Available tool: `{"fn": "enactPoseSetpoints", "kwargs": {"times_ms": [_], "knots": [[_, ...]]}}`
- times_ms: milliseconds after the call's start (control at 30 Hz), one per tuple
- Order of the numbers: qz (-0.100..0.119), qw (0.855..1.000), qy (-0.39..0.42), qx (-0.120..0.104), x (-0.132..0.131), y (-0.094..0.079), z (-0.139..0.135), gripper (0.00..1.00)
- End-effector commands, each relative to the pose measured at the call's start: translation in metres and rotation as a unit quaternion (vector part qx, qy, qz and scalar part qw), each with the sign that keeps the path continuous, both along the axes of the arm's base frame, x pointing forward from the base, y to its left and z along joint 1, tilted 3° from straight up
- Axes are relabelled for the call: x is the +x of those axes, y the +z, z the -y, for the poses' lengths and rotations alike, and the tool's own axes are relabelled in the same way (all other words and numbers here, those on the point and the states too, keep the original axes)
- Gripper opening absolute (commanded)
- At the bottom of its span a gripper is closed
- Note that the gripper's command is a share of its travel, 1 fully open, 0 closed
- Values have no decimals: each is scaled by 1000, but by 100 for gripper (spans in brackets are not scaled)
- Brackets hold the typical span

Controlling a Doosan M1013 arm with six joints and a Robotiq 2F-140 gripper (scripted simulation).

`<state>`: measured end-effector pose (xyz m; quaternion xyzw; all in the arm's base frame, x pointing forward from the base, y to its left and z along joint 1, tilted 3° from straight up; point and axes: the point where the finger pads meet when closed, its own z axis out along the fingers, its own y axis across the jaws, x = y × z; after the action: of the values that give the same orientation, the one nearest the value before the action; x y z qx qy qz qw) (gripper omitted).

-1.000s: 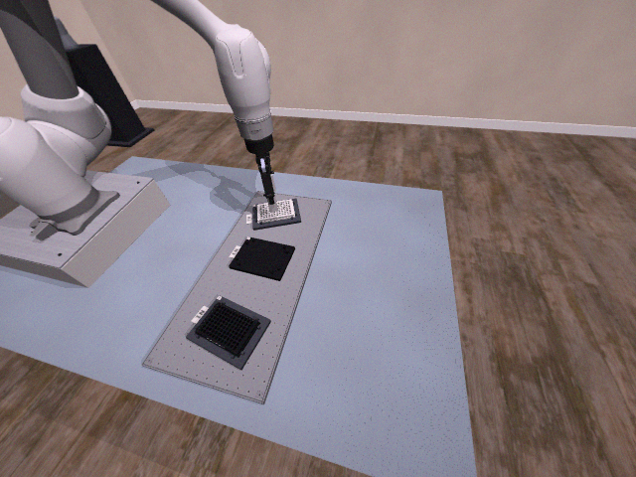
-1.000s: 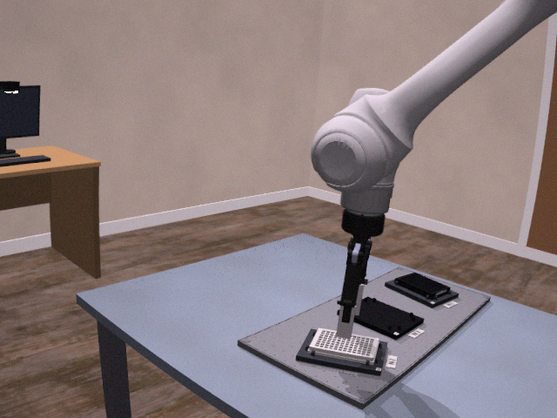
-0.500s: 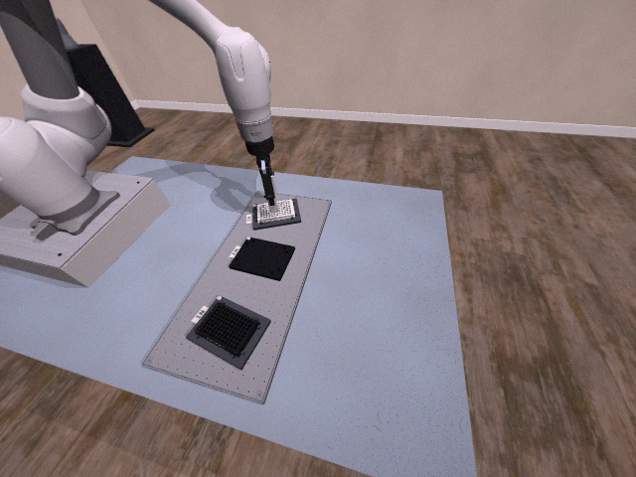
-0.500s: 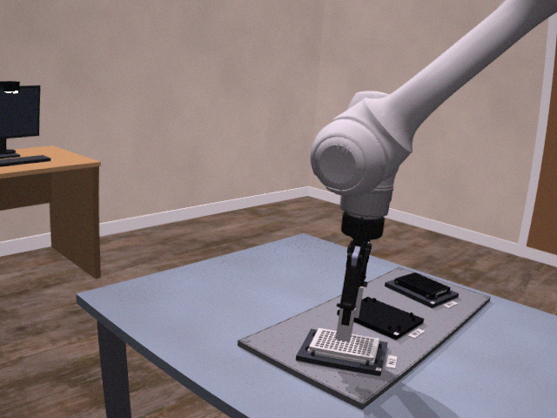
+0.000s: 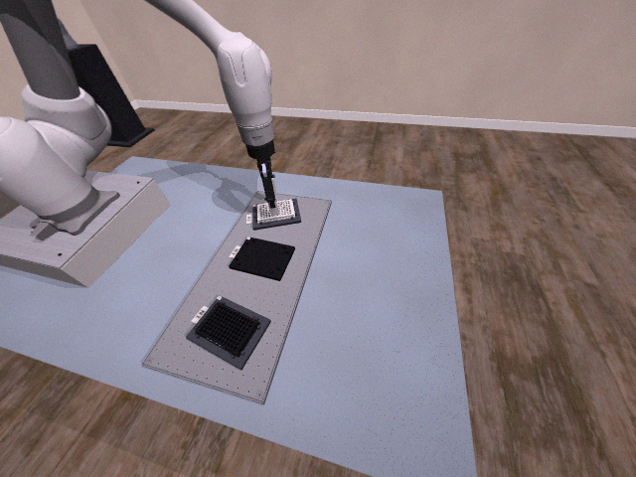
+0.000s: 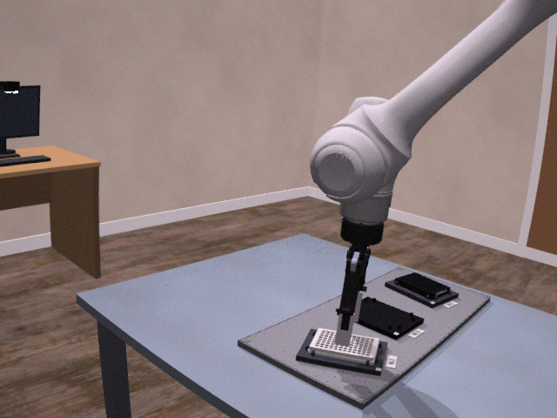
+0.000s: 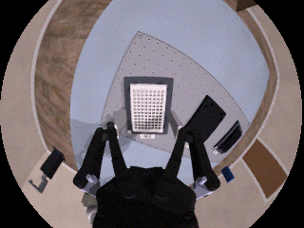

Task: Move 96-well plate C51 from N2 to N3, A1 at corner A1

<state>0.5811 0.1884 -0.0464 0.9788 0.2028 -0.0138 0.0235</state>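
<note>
White well plate (image 5: 277, 210) sits in nest (image 5: 254, 224), upper centre of top view. My gripper (image 7: 147, 115) hovers above, fingers spread wide, holding nothing. Black middle nest (image 5: 261, 257) bare. Grasp, carry, release all remain.

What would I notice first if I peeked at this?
The big white robot arm, reaching down from above. Its open black gripper hangs right over a white 96-well plate at the near end of the grey deck, with an empty black nest and a black 96-well plate lined up behind.
</note>
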Motion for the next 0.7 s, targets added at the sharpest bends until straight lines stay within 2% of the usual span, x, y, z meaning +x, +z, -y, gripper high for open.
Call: {"fn": "enactPoseSetpoints", "kwargs": {"times_ms": [0,667], "knots": [[0,1000,0,0,0,-3,0,66],[0,1000,0,0,0,-10,0,66]]}}
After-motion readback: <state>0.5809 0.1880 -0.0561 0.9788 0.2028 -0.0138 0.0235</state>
